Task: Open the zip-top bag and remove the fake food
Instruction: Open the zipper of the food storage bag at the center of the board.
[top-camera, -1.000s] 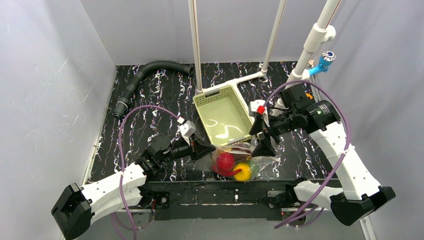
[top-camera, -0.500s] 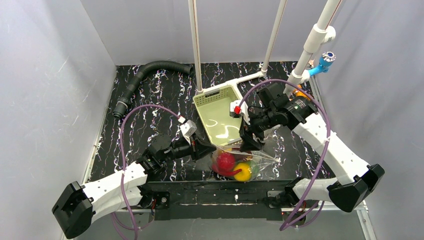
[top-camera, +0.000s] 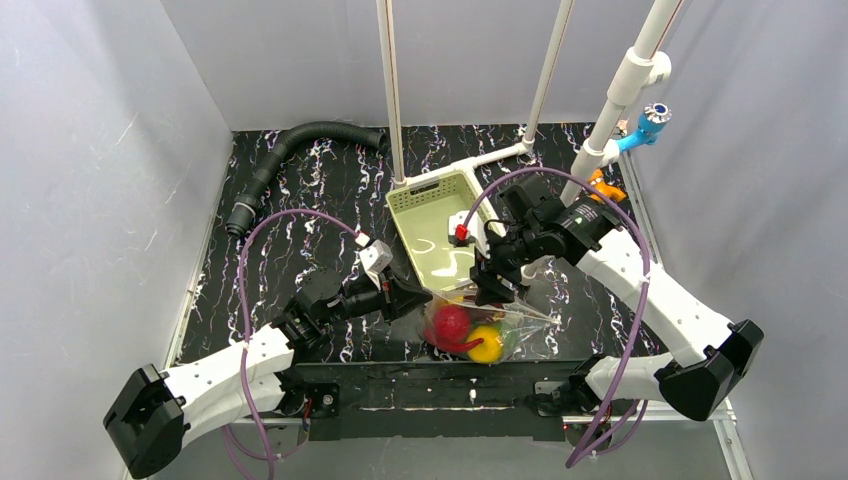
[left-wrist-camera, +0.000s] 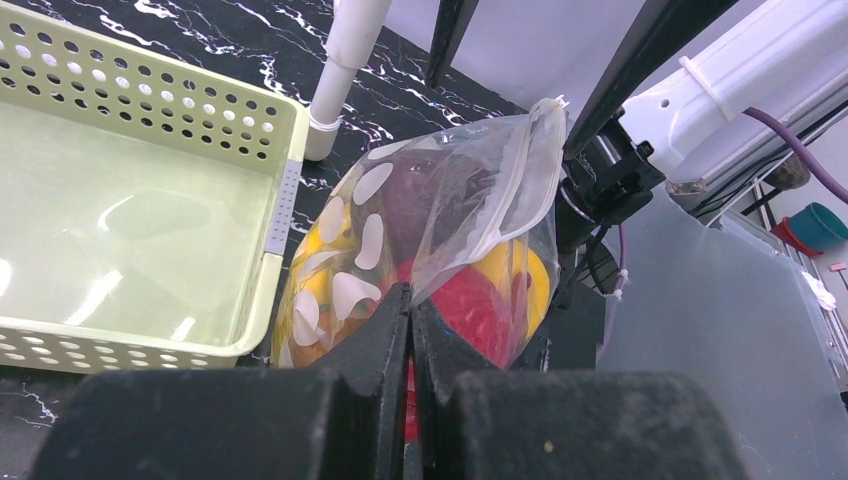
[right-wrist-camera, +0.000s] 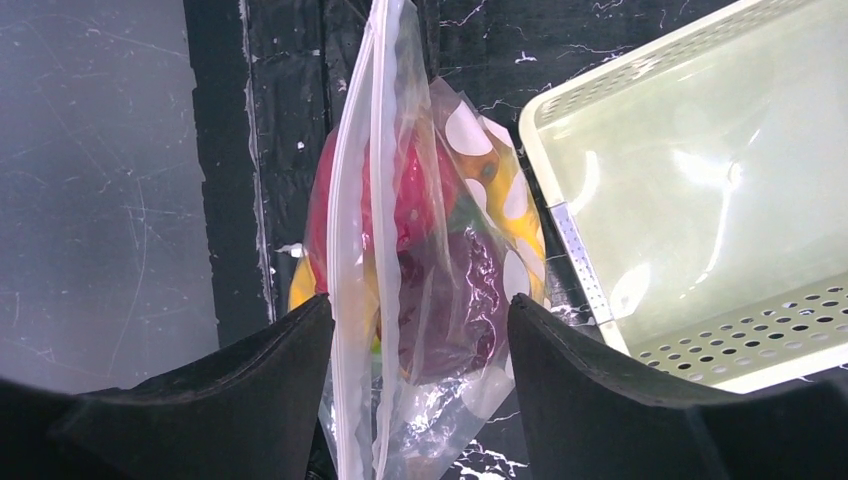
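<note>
The zip-top bag (top-camera: 478, 330) lies at the table's near edge, just in front of the pale green basket (top-camera: 428, 183). Inside it the fake food shows: a bright red piece (top-camera: 450, 322), a yellow piece (top-camera: 485, 346) and a dark red piece (right-wrist-camera: 450, 300). My left gripper (left-wrist-camera: 412, 300) is shut on a fold of the bag's (left-wrist-camera: 450, 210) plastic at its left side. My right gripper (right-wrist-camera: 420, 320) stands open astride the bag's (right-wrist-camera: 400, 230) upright zip edge, one finger on either side of it.
The basket's corner (right-wrist-camera: 570, 240) sits right beside the bag. White pipes (top-camera: 392, 90) rise behind the basket. A black hose (top-camera: 290, 150) lies at the back left. An orange clamp (top-camera: 600, 183) and a blue fitting (top-camera: 650, 120) sit at the back right.
My right arm has swung left and down over the bag, and its jaws have narrowed. The left gripper and the bag have stayed in place.
</note>
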